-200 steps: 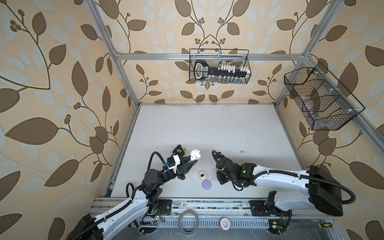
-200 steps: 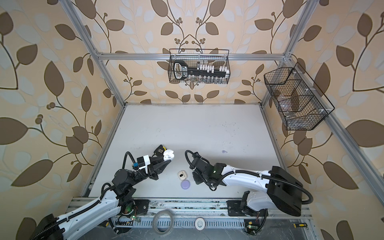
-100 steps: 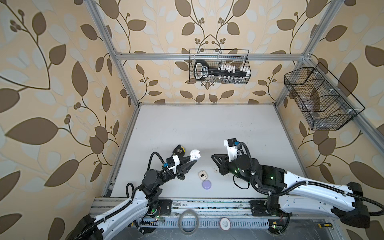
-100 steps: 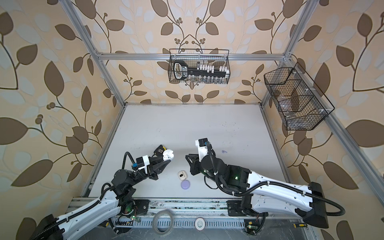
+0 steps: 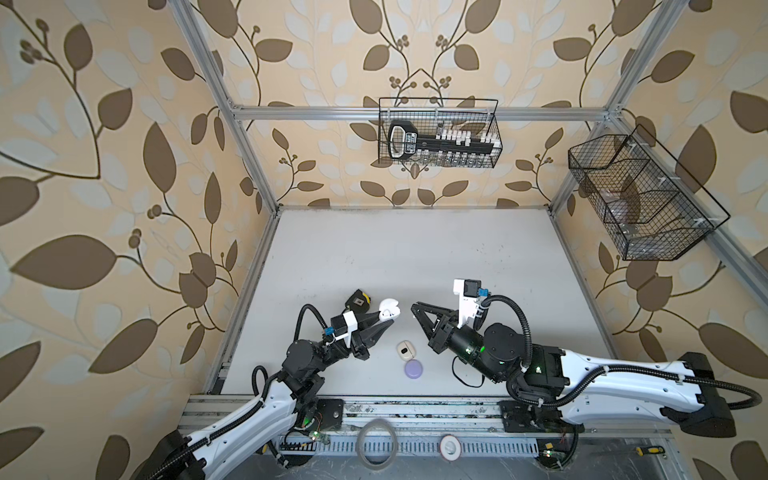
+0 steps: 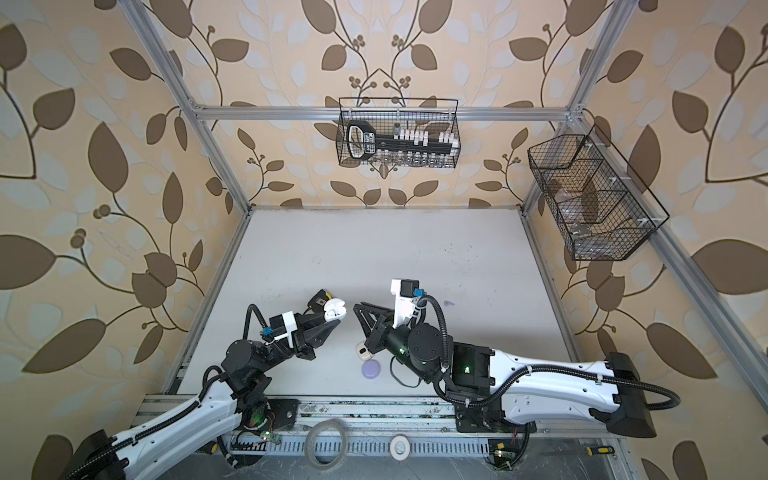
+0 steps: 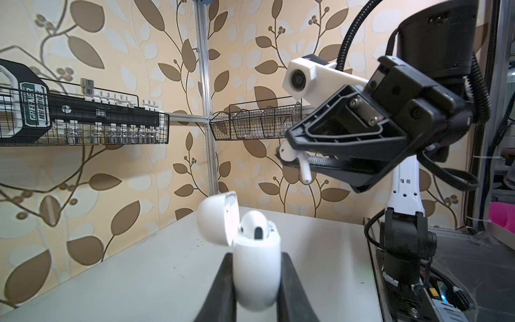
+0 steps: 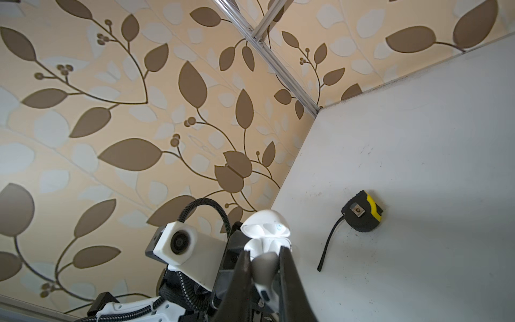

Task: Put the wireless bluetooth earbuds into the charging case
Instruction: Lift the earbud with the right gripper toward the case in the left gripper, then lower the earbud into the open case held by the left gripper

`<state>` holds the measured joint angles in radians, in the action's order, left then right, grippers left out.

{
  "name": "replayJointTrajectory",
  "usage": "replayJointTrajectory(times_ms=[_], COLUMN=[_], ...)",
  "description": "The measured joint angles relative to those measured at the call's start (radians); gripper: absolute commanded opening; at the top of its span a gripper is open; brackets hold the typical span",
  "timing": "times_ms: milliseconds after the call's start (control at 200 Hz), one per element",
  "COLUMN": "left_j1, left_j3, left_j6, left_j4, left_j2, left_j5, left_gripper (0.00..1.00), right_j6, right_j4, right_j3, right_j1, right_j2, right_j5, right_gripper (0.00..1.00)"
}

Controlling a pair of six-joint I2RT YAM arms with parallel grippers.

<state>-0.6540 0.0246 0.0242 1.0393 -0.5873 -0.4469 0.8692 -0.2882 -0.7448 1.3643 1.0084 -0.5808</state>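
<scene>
My left gripper (image 7: 257, 256) is shut on the white charging case (image 7: 257, 267), held above the table with its lid (image 7: 218, 218) swung open. One white earbud (image 7: 255, 225) sits in a slot of the case. Both top views show the charging case (image 5: 389, 309) (image 6: 334, 309) at the left gripper's (image 5: 384, 319) tips. My right gripper (image 8: 264, 251) is shut on another white earbud (image 8: 264, 269), whose stem (image 7: 304, 170) hangs below the jaws. The right gripper (image 5: 415, 309) points at the case from the right, a short gap away.
A cream case (image 5: 406, 349) and a round lavender case (image 5: 413, 369) lie on the table near the front edge. A black-and-yellow tape measure (image 8: 362, 212) lies beyond the left gripper. Wire baskets hang on the back wall (image 5: 438, 139) and the right wall (image 5: 640, 199).
My right arm has risen from low over the table and swung its gripper up and left toward the open case. The left gripper and the case have stayed still.
</scene>
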Motion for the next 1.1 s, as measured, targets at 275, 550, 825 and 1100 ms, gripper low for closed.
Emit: replayJointTrajectory(times_ms=[275,550,825,1100], left_j1=[0.000,0.000,0.000,0.000], left_j3=[0.000,0.000,0.000,0.000], left_j6=[0.000,0.000,0.000,0.000], left_j4=[0.035,0.039,0.039,0.039], left_j2=[0.011,0.010,0.010,0.011], left_j5=[-0.019,-0.023,-0.022,-0.022], left_gripper=[0.00,0.00,0.00,0.00], right_j6=[0.002,-0.011,-0.030,-0.043], right_j4=[-0.141,-0.198,-0.203,-0.211], right_j3=[0.000,-0.001,-0.037,-0.059], right_j1=[0.058,0.060,0.060,0.058], right_j2=[0.070,0.124,0.189,0.205], right_j5=[-0.071,-0.142,-0.150,-0.150], right_gripper=[0.11,0.10,0.10,0.10])
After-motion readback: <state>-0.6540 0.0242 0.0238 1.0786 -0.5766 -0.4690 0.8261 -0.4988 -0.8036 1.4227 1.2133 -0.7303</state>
